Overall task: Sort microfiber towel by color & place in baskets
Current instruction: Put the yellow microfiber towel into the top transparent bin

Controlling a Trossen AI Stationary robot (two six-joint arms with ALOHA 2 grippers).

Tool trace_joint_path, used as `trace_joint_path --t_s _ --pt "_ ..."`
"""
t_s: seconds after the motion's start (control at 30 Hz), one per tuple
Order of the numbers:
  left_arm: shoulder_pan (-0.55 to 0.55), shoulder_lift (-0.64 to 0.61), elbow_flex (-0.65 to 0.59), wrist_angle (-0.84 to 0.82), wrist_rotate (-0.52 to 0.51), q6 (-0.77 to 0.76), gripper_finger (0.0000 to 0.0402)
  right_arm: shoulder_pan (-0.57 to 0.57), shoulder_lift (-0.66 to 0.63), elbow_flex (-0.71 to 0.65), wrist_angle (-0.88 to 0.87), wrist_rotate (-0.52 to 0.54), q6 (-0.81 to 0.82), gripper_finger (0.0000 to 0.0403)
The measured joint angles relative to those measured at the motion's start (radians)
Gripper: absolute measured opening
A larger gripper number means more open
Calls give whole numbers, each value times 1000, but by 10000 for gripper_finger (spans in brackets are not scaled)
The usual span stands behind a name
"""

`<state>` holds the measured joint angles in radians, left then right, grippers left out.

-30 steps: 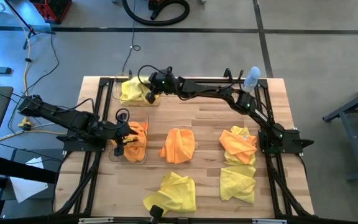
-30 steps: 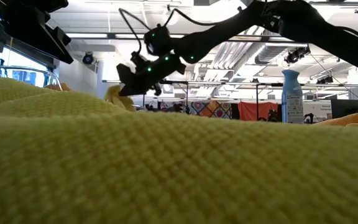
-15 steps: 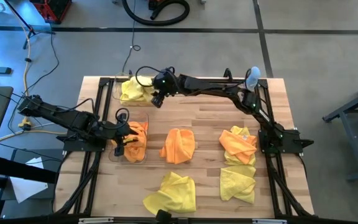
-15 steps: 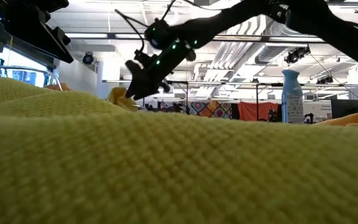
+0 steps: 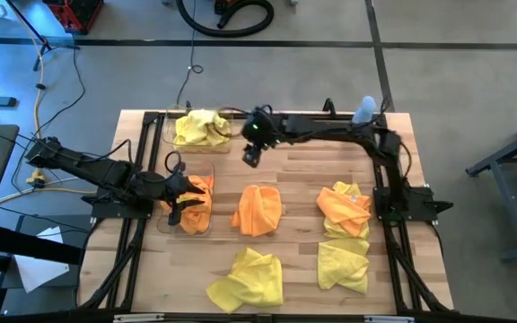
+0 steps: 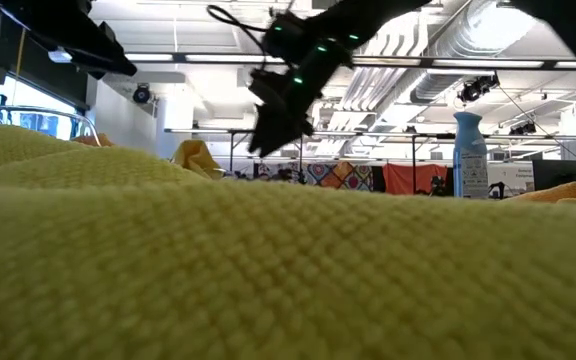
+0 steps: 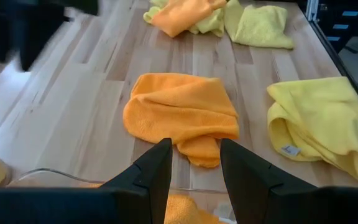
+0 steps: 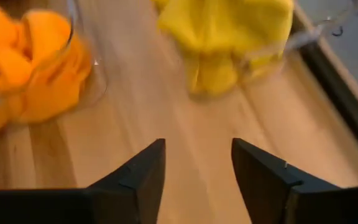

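Note:
A yellow towel (image 5: 200,127) lies heaped in the far-left basket (image 5: 170,136). Orange towels (image 5: 197,199) fill the near-left basket (image 5: 163,224). My left gripper (image 5: 179,201) hovers over that basket, open, with nothing between its fingers (image 7: 191,171). My right gripper (image 5: 251,158) hangs open over bare wood just right of the far basket, also with nothing between its fingers (image 8: 194,168). One orange towel (image 5: 258,209) lies crumpled at the table's middle. An orange towel on a yellow one (image 5: 344,206), a second yellow one (image 5: 344,266) and a third (image 5: 248,278) lie on the wood.
A clear spray bottle (image 5: 363,109) stands at the far right corner. Black frame rails (image 5: 393,260) run along the table's left and right sides. One yellow towel (image 6: 288,260) fills the foreground of the low view. Bare wood lies between the baskets and the middle orange towel.
My right gripper has let go of the yellow towel over the far-left basket. It has then swung toward the table's right and slightly toward the near edge, off the basket. The towel has stayed heaped in the basket.

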<state>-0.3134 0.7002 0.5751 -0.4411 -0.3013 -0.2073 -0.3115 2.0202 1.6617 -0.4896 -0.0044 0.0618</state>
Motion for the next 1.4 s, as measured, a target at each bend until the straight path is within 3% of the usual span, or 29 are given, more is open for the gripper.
trace_joint_path --t_s 0.2,0.4,0.5,0.63,0.8,0.93,1.17,1.4 --pt "-1 0 0 11 -54 -3 126 59 -301 -479 268 20 131 129" --pt "20 13 0 122 -443 -120 126 227 -562 -825 451 213 289 111" --pt "99 45 23 157 -479 -140 126 320 -641 -958 565 346 373 110" --pt "283 138 111 136 -408 -207 126 411 -691 -1079 678 435 440 110" --pt "524 305 255 64 -224 -240 126 468 -704 -1120 691 443 512 110" --pt "671 443 369 -35 -134 -294 126 490 -704 -1114 689 439 495 110" --pt "862 640 495 -154 -20 -365 126 504 -716 -1089 686 438 447 110" --pt "992 790 502 -175 39 -390 126 504 -716 -1087 678 416 431 110"
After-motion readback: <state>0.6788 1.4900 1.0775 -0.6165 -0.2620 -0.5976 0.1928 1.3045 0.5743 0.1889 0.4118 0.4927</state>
